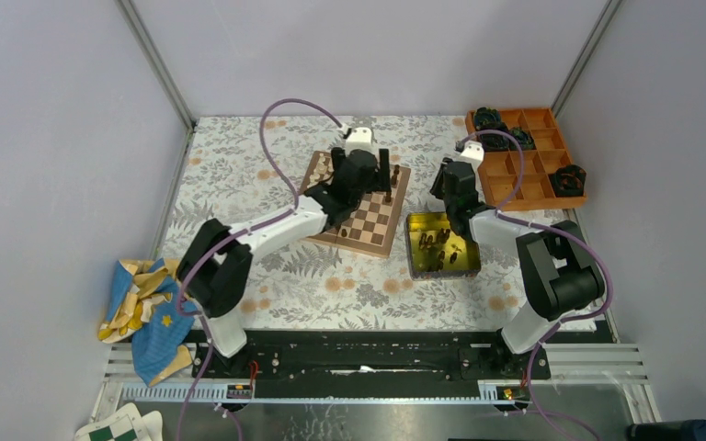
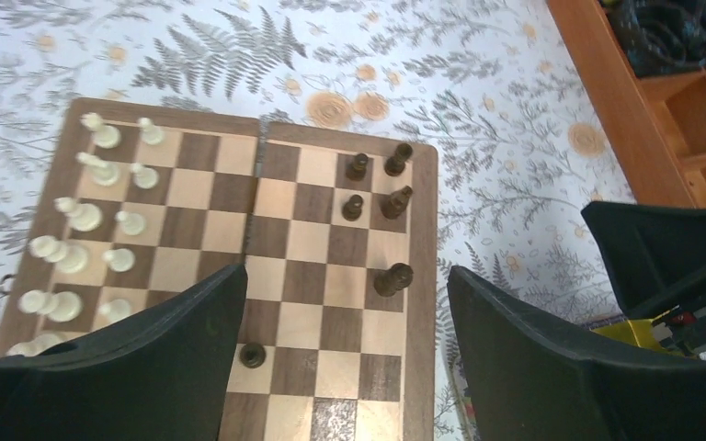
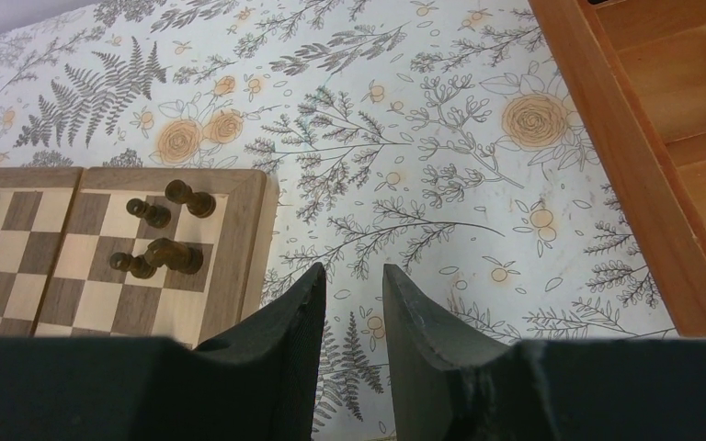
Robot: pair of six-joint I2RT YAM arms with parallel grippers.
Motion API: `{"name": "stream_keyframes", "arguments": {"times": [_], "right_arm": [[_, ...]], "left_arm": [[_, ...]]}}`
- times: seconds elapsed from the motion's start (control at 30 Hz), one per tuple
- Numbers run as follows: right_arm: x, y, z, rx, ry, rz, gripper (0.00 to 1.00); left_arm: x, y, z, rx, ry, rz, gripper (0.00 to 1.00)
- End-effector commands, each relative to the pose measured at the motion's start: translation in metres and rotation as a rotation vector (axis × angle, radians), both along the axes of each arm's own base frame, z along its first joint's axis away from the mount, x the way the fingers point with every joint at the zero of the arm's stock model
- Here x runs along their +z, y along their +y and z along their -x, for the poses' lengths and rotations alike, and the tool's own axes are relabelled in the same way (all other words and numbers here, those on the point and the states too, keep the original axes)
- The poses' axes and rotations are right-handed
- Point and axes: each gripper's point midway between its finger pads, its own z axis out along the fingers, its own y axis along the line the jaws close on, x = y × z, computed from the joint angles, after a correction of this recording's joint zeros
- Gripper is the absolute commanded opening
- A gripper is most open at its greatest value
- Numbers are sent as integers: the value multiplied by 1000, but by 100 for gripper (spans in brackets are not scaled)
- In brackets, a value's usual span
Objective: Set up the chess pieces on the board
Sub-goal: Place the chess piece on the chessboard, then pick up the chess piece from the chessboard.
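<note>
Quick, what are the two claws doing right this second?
Left gripper: wide open, empty, above the board.
Right gripper: open only slightly, nothing visible between its jaws.

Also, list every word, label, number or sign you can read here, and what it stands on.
None readable.
The board: no letters or numbers on its border.
Blue cloth: a yellow star only, no words.
Small box at the near edge: too small to read.

Place: robot lab cell
Walls: grey panels [image 1: 55, 138], alu posts [image 1: 156, 60]
Bench [image 1: 349, 294]: floral cloth [image 1: 239, 156]; left arm [image 1: 267, 230] + right arm [image 1: 552, 266] bolted to black rail [image 1: 368, 358]
</note>
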Motion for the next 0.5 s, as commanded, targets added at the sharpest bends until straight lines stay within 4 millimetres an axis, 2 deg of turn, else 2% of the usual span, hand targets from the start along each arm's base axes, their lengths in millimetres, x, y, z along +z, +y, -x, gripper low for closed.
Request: {"name": "stream_keyframes", "arguments": {"times": [0.0,0.27,0.47], "right_arm": [[31,3,-4,22,-84,-33,36],[38,4,1,32,-98,-44,36],[37,5,2,38,-94,-52,36]], "left_arm": [[0,27,5,115,-38,1,88],[-38,46,15,195,39,-50,83],[-58,48,14,220,78,-61,76]]}}
